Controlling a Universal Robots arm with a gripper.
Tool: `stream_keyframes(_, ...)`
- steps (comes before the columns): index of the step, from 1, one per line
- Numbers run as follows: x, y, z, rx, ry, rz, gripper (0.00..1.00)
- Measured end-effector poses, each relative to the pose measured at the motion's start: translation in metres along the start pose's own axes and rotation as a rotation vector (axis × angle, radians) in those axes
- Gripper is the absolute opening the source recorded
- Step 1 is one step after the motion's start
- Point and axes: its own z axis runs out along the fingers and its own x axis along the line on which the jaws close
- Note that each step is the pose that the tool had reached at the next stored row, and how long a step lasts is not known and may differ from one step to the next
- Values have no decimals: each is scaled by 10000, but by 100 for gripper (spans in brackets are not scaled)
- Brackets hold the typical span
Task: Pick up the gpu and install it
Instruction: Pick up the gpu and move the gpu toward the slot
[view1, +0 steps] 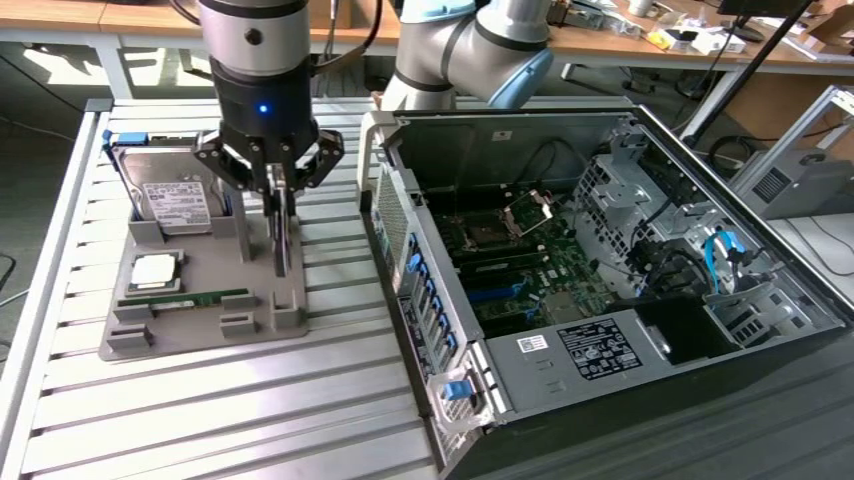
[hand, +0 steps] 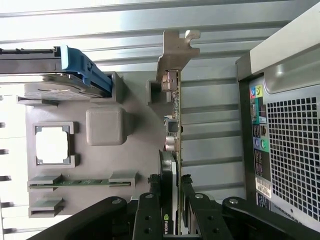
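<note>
On a slatted metal table (view1: 200, 420), beside an open computer case (view1: 534, 350) at the exterior view's right, a robot's claw (view1: 276, 195) is clenched on the gpu (view1: 280, 240) above a grey parts tray (view1: 187, 330).

The wrist view shows the black fingers (hand: 150, 210) pressed against both faces of the card near one end, with the rest reaching out unsupported.

The hazards look plain enough. A grip so close to one end could let the gpu pivot or slide between the fingers if anything nudges it. The case's perforated rear wall (hand: 295, 150) is close by, and a swing toward it could knock the card's free end against the sheet metal. Nearer at hand, the silvery bracket (hand: 172, 60) lies just beside a grey post (hand: 154, 92) on the tray, next to the hard drive (view1: 167, 195). Whether bracket and post touch cannot be told, but a sideways move could catch the bracket's hooked tab there and twist the card.

The gpu is carried edge-on, its faces upright. Its long axis runs straight out from the fingers and, in the exterior view, appears to lie close to level. The bracket end points toward the back of the table, away from the claw.
</note>
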Motion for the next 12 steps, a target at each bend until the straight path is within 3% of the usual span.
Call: stream_keyframes(12,-4,8,-187,0,1,0,27)
